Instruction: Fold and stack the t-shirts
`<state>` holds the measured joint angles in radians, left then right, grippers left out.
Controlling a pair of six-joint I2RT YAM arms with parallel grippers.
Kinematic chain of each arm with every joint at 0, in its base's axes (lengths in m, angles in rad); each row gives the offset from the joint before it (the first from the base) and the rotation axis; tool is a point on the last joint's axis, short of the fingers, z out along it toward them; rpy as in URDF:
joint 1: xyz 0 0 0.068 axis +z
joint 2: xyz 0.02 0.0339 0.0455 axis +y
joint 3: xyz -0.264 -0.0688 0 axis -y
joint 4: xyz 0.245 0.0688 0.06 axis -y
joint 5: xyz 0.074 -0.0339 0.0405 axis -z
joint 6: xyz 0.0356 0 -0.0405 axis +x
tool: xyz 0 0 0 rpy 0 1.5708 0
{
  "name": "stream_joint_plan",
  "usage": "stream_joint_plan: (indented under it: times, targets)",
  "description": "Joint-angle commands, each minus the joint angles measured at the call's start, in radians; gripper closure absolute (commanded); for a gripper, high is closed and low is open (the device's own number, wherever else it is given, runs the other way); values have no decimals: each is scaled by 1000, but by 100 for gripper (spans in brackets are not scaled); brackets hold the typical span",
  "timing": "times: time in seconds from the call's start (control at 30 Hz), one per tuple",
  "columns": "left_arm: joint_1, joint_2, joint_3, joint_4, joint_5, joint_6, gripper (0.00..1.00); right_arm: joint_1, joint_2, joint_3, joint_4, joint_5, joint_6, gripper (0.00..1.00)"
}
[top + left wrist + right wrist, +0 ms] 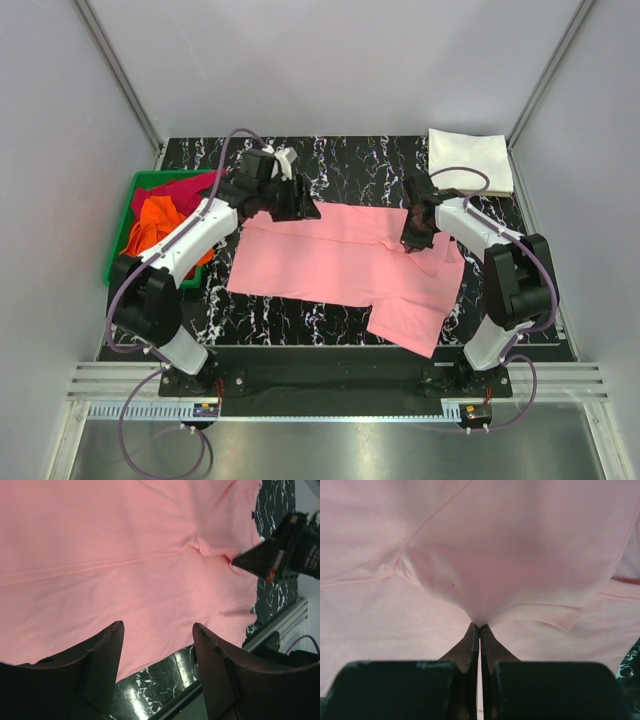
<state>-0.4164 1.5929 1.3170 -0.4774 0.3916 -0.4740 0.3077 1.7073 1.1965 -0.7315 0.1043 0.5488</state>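
Cloth like this pink shirt (335, 268), spread on the table (350, 160), is behaving limp and light. Your right gripper (480, 626) is pinching a raised fold of it; your left gripper (157, 630) is hovering, jaws apart. You're better gripping hems or seams.

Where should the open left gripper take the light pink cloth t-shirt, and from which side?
Far left corner of the light pink cloth t-shirt, from above, one finger just past the edge. It lies flat on the black marbled table, so the edge likely offers the only bite; the left gripper hangs open close by. The right gripper is shut on a pinch toward the right.
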Motion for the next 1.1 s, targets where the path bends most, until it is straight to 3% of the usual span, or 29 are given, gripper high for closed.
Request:
stream_joint_plan:
  times: [0.0, 0.33, 0.4, 0.43, 0.53, 0.8, 1.07]
  targets:
    - [-56, 16, -18, 83, 6, -51, 38, -12, 31, 67, 1, 84, 13, 100]
    - [-271, 191, 34, 249, -75, -216, 44, -130, 153, 219, -2, 51, -53, 91]
    - [-291, 238, 51, 293, -80, -244, 45, -148, 158, 242, -17, 28, -62, 85]
    - [-309, 255, 73, 302, -94, -267, 45, -151, 152, 244, -23, 23, -59, 77]
    - [-340, 323, 132, 333, -120, -296, 46, -165, 89, 227, -37, 2, -26, 73]
    - [-381, 455, 211, 473, -160, -414, 48, -211, -99, 20, -22, -29, 117, 72]
    - [-421, 564, 263, 595, -161, -525, 43, -360, -207, -205, 104, -101, 171, 69]
